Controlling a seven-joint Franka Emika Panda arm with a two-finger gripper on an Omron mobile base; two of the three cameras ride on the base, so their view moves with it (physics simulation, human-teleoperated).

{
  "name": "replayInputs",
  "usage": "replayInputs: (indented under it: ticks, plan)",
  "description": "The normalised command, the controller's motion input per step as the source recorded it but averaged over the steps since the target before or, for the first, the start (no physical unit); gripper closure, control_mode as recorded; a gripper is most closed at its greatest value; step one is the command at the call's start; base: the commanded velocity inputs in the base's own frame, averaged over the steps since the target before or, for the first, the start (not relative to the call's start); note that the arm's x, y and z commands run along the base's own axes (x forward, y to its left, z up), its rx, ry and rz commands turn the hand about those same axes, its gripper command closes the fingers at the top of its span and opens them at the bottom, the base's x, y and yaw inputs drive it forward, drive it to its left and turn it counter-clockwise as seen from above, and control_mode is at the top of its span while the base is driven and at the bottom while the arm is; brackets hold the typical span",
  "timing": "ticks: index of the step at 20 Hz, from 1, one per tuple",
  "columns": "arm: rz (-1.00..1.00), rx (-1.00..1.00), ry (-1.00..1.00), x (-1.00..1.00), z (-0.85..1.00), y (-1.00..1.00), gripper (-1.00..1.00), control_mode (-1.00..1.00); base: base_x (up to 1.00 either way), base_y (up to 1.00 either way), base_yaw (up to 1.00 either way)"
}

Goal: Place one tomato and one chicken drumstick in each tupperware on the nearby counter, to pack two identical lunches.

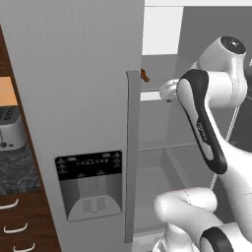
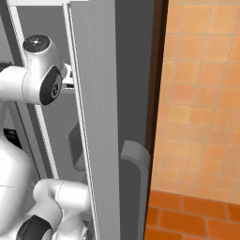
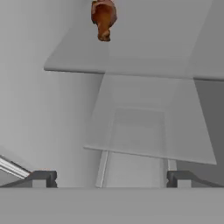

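One drumstick (image 3: 103,17) is lying on a fridge shelf (image 3: 144,57), well ahead of the gripper (image 3: 110,178); its fingers are standing spread wide, holding nothing; judging by this, packing is only beginning, with everything left.

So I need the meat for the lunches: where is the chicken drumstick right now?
The chicken drumstick lies on a fridge shelf, at the top of the hand view; in the left base view it peeks out just right of the fridge door's handle.
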Motion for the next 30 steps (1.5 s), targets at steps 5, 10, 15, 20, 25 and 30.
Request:
replayInputs:
  ticks: [5,10,15,20,25,30]
  plan:
    - [0.03,0.0,0.0,0.85,0.12,0.02,-1.0,-1.0,0.0,0.0,0.0]
    - [0.03,0.0,0.0,0.88,-0.07,0.1,-1.0,-1.0,0.0,0.0,0.0]
    - [0.11,0.0,0.0,1.0,-0.01,0.23,-1.0,-1.0,0.0,0.0,0.0]
    - [0.13,0.0,0.0,1.0,-0.13,0.04,-1.0,-1.0,0.0,0.0,0.0]
    - [0.1,0.0,0.0,0.98,-0.31,0.0,-1.0,-1.0,0.0,0.0,0.0]
    - [0.06,0.0,0.0,0.89,-0.24,0.14,-1.0,-1.0,0.0,0.0,0.0]
